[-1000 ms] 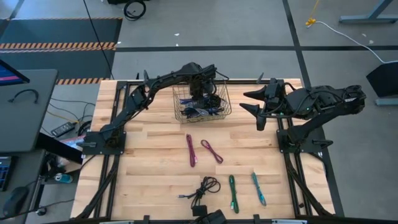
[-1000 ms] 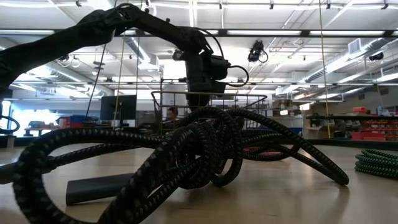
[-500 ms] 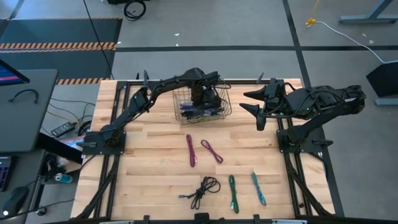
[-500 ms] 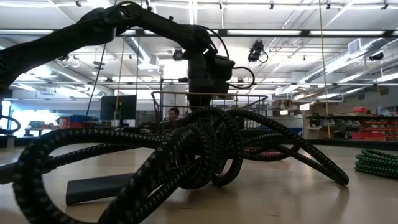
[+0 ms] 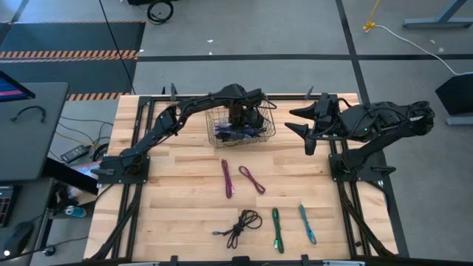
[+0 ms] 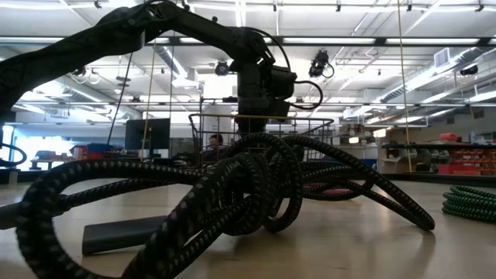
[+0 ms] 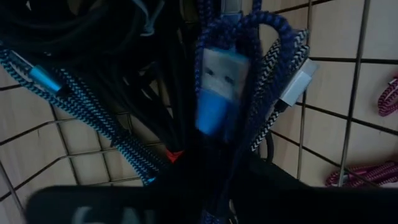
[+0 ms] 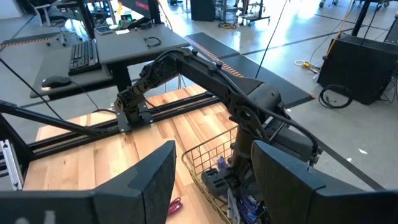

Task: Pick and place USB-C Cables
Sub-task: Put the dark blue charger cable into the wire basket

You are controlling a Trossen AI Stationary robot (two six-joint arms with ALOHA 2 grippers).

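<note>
Here, at the upper centre of the high view, the left tool point(image 5: 238, 122) reaches down into the wire basket point(image 5: 267, 127), among the heaped USB-C Cables point(image 5: 235, 134); a blue cable point(image 7: 231, 93) lies right at its fingers, but I cannot tell whether they grip it. Below, loose cables point(image 5: 251, 179) lie on the desk point(image 5: 177, 192). At upper right, the right tool point(image 5: 297, 122) hangs open, well apart.
</note>
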